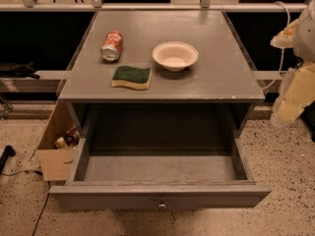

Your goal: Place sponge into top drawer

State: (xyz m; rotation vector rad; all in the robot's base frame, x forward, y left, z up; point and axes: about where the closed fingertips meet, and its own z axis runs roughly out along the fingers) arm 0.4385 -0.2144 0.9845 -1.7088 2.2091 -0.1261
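The sponge (131,76), dark green on top with a yellow base, lies flat on the grey cabinet top (216,77), near its front edge and left of centre. The top drawer (118,195) is pulled out below it, with nothing in it, and has a small round knob (162,206) on its front. My arm and gripper (289,107) hang at the right edge of the view, beside the cabinet's right front corner. They are well apart from the sponge and hold nothing that I can see.
A white bowl (175,55) stands right of the sponge. An orange can (111,45) lies on its side behind and left of it. An open cardboard box (55,154) sits on the floor left of the drawer. A black cable (29,173) runs beside it.
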